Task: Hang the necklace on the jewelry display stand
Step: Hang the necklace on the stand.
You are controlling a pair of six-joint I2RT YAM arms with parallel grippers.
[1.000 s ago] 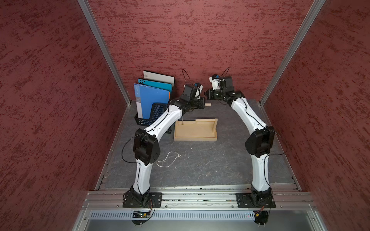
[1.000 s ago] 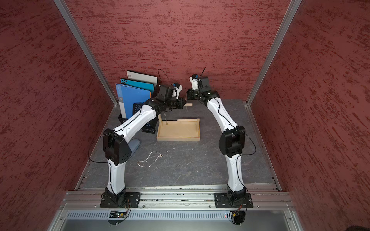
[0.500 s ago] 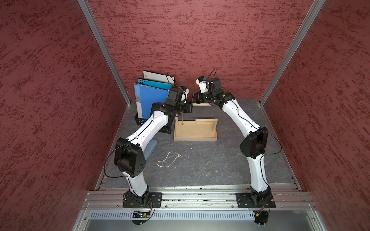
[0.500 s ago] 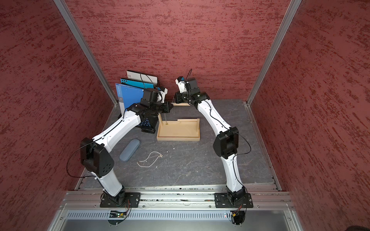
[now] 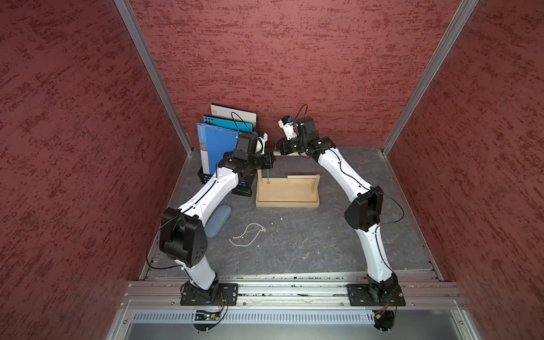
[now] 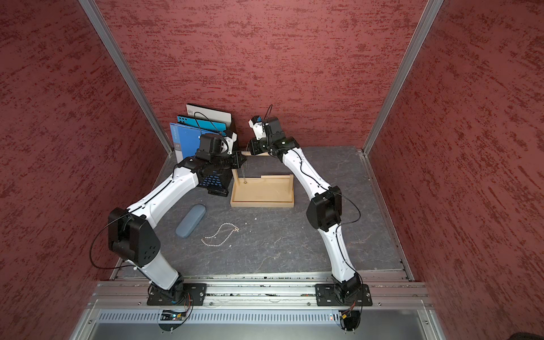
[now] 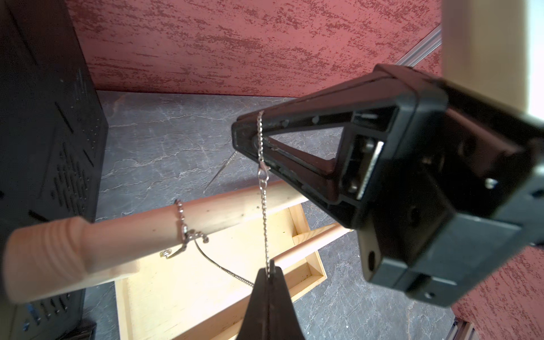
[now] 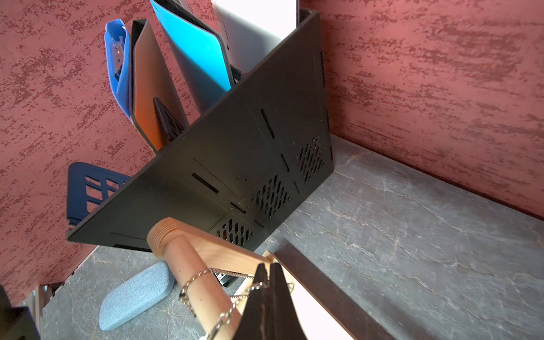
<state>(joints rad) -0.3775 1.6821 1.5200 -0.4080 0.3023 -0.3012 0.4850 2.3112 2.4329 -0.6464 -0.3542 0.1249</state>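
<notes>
While both end effectors point(image 7: 269, 275) point(image 8: 268, 275) pinch it, necklace point(image 7: 263, 176) seemingly loops crossbar point(image 7: 132, 226).

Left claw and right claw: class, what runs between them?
A thin silver chain with a clasp, pinched by the left claw and the right claw; the left wrist view shows it.

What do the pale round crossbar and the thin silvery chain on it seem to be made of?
Pale round crossbar: probably bare wood, matte, with dark specks and turned end grooves. Thin silvery chain: likely metal, shiny small links and a clasp.
</notes>
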